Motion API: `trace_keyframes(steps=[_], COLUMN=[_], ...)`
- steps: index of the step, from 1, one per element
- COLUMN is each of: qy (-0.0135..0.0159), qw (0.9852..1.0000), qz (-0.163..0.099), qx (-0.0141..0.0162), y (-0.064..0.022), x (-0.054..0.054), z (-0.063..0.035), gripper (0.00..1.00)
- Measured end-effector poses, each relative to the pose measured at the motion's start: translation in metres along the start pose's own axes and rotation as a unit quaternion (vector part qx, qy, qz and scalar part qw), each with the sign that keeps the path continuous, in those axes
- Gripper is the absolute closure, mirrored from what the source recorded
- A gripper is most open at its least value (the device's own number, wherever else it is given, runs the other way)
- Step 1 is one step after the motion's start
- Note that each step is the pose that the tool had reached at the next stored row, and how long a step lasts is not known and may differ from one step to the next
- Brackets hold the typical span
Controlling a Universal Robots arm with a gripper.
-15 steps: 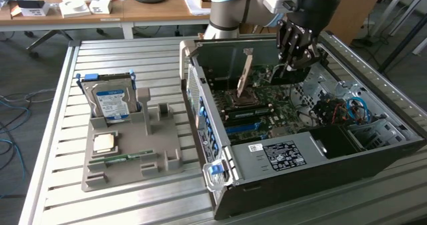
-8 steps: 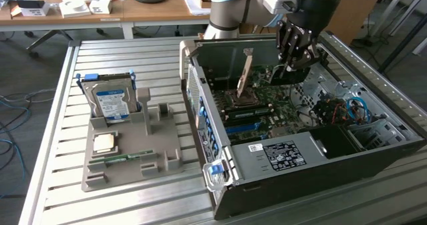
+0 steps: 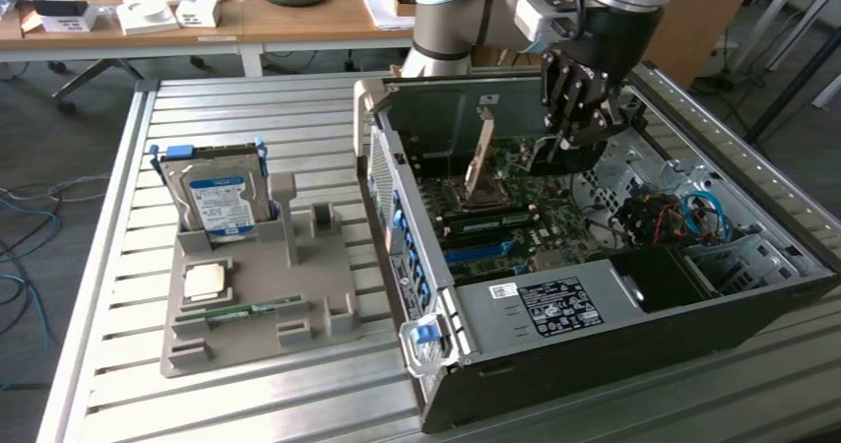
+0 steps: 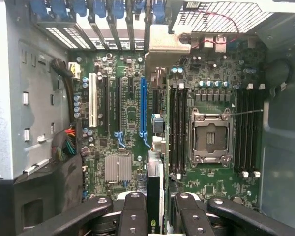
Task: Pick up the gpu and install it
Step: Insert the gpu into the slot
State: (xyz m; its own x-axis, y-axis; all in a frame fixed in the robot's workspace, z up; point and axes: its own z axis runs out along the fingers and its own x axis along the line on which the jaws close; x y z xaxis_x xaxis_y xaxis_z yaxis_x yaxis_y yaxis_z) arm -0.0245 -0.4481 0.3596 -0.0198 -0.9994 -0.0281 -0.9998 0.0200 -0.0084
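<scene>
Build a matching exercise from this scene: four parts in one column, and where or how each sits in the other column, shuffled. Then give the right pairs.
Column one
1. gpu
2. hard drive
3. CPU
4. CPU socket

Column two
A. standing on edge in the grey holder
B. on the motherboard, between two banks of memory slots
C. held edge-on in the gripper, over the motherboard
D. lying flat on the grey holder

Pairs: 1-C, 2-A, 3-D, 4-B
</scene>
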Motion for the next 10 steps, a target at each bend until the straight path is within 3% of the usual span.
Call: trace_keyframes(steps=[10], qy=[0.0000], qw=[1.0000], qz=[0.000], qx=[0.0000], y=[0.0002], x=[0.001], z=[0.0181], gripper=[0.74])
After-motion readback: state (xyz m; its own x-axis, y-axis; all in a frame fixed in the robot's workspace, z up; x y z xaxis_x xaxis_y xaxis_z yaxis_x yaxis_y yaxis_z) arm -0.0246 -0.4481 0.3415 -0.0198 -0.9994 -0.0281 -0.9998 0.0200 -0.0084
